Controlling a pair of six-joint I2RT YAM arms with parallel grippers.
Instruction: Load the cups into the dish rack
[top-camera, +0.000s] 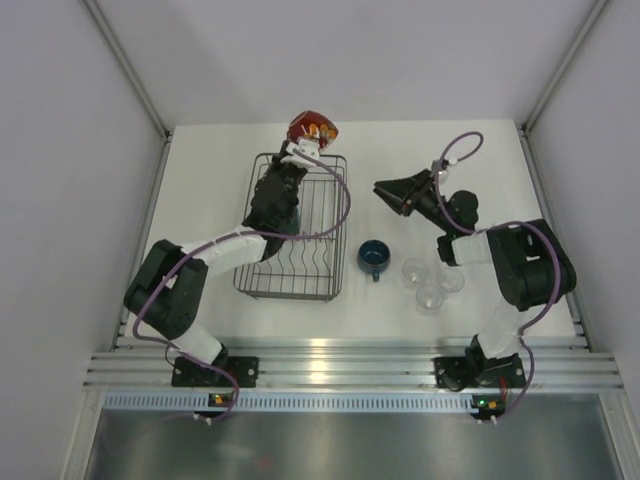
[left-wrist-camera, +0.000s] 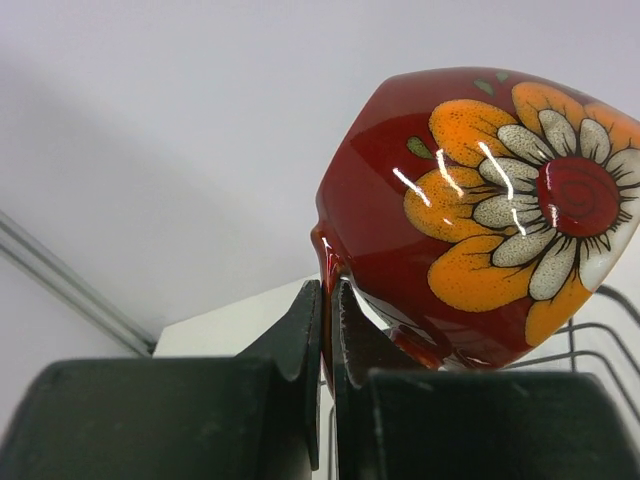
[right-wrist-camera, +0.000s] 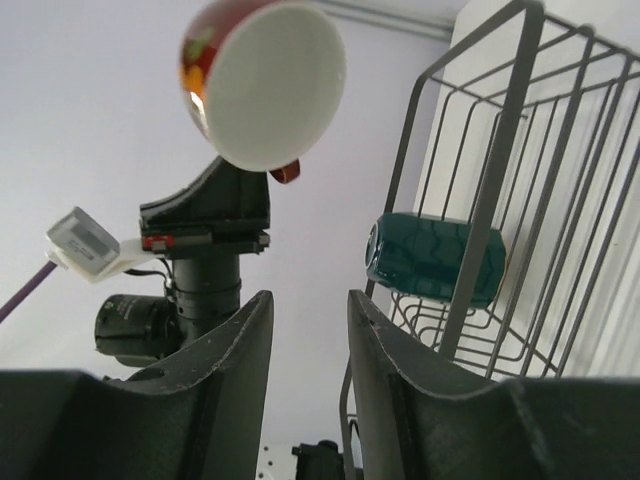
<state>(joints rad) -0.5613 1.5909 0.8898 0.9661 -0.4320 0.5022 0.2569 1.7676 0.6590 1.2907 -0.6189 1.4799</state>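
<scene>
Nearest, to the right of the dish rack (top-camera: 285, 294), the three clear glasses (top-camera: 414, 271) stand bunched on the table (top-camera: 480, 150). The dark-blue cup (top-camera: 373, 256) sits upright between them and the rack's near right corner.

Farther back on that side, the right end effector (right-wrist-camera: 310, 300) hovers about half open with nothing in it, pointing at the rack. Inside the rack the teal mug (right-wrist-camera: 435, 258) lies on its side.

Farthest, the left end effector (left-wrist-camera: 326, 290) is closed tight on the handle (left-wrist-camera: 330, 258) of the red cup (left-wrist-camera: 480, 210). It holds the cup in the air at the rack's far rim. The cup's axis is tipped close to level, its white mouth turned toward the rack's right side.

From that grip, the free wire floor lies down and toward the rack's near end. I judge the left arm only has to draw back, lower the cup and turn its mouth downward.
</scene>
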